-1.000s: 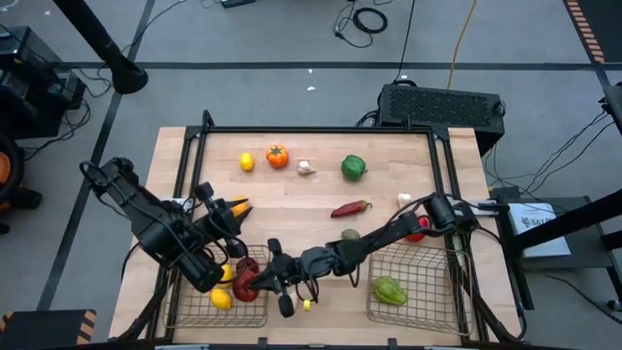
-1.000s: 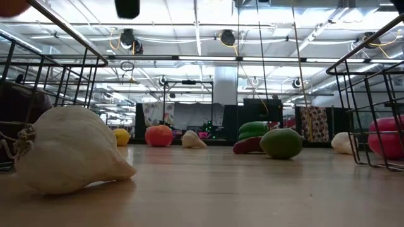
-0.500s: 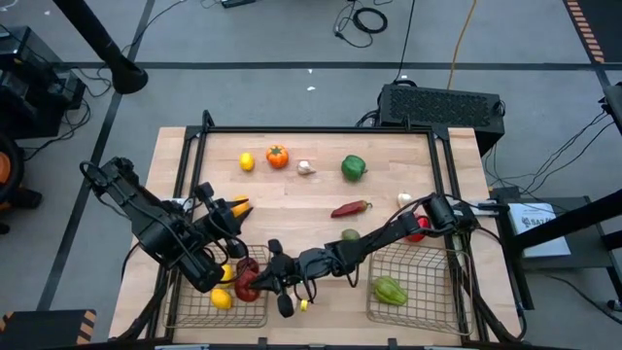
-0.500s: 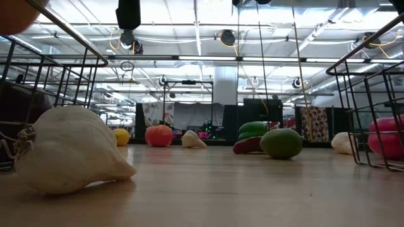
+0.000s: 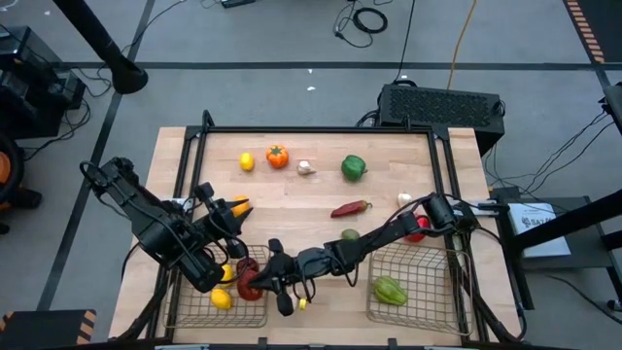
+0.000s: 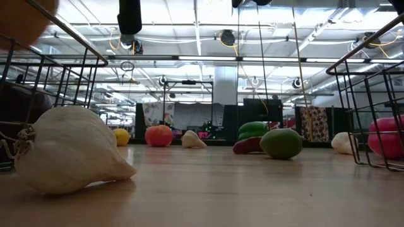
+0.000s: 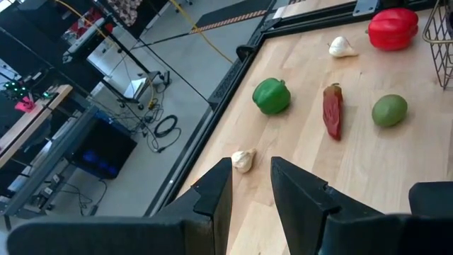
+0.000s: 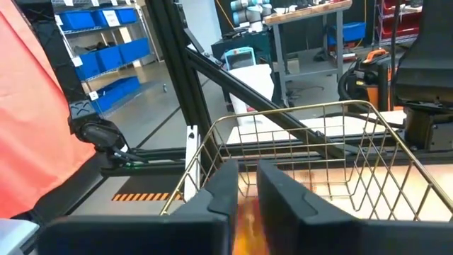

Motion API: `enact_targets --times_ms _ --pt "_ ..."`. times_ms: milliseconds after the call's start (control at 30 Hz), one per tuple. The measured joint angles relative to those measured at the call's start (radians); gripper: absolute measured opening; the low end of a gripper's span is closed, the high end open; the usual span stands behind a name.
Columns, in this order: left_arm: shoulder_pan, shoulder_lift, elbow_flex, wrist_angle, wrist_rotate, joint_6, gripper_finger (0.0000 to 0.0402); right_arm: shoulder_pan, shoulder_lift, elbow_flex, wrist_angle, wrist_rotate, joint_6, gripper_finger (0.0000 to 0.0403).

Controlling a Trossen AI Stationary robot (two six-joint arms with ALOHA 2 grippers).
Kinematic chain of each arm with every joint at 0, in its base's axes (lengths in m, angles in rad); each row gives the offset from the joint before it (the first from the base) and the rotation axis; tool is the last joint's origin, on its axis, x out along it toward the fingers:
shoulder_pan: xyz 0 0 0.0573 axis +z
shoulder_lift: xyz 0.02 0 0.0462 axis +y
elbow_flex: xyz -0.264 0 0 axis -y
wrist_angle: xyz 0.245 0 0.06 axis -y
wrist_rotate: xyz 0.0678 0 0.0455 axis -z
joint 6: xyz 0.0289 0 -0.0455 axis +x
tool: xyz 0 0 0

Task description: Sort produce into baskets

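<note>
Produce lies mostly unsorted in the high view: a small yellow lemon (image 5: 247, 161), a round orange tomato-like piece (image 5: 277, 156), a glossy green pepper (image 5: 353, 167) and a red chili (image 5: 350, 208) sit apart on the bare wood. The right gripper (image 5: 260, 282) reaches across to the left dark wire-mesh basket (image 5: 175, 303), beside a red apple (image 5: 246, 280) – presumably to deliver there. The matching right basket (image 5: 457, 292) holds one pale green pepper (image 5: 390, 290).

Low view: a white garlic bulb (image 6: 69, 157) rests close by, and a blurred orange fruit (image 6: 22, 22) is above the basket wires.

Left wrist view: the left gripper (image 7: 251, 166) waits over the table, its pincer a little apart and empty.

Right wrist view: an orange smear shows low down – whether that pincer is clamped on it, I cannot tell.
</note>
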Motion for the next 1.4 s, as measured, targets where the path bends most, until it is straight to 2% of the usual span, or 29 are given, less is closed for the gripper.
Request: enact_targets --times_ms 267,533,667,900,1067,1133,1200,1267,1400 --pt "0.0 0.0 0.0 0.0 0.026 -0.002 0.0107 -0.002 -0.002 0.0 0.0 0.0 -0.01 0.0106" --pt "0.0 0.0 -0.003 0.001 0.026 -0.009 0.0107 -0.001 -0.093 0.0 -0.111 -0.001 -0.113 0.013" --pt "0.0 0.0 -0.021 -0.002 0.026 -0.025 0.0107 0.002 -0.183 0.0 -0.263 -0.001 -0.182 0.013" --pt "0.016 0.001 -0.03 -0.003 0.035 -0.023 0.0107 0.001 -0.387 0.0 -0.67 0.0 -0.248 0.013" --pt "0.013 0.004 -0.03 0.075 0.275 -0.02 0.0107 0.001 -0.523 0.0 -0.972 0.066 -0.253 0.013" --pt "0.008 0.015 -0.03 0.105 0.322 0.015 0.0107 0.001 -0.563 0.0 -1.087 0.122 -0.253 0.013" --pt "-0.004 0.028 -0.03 0.132 0.309 0.083 0.0107 0.001 -0.587 0.0 -1.184 0.163 -0.238 0.013" --pt "-0.008 0.042 -0.03 0.146 0.248 0.136 0.0107 0.0 -0.603 0.0 -1.261 0.187 -0.201 0.013" --pt "-0.001 0.064 -0.031 0.142 0.157 0.167 0.0107 0.001 -0.612 0.0 -1.343 0.188 -0.147 0.013"
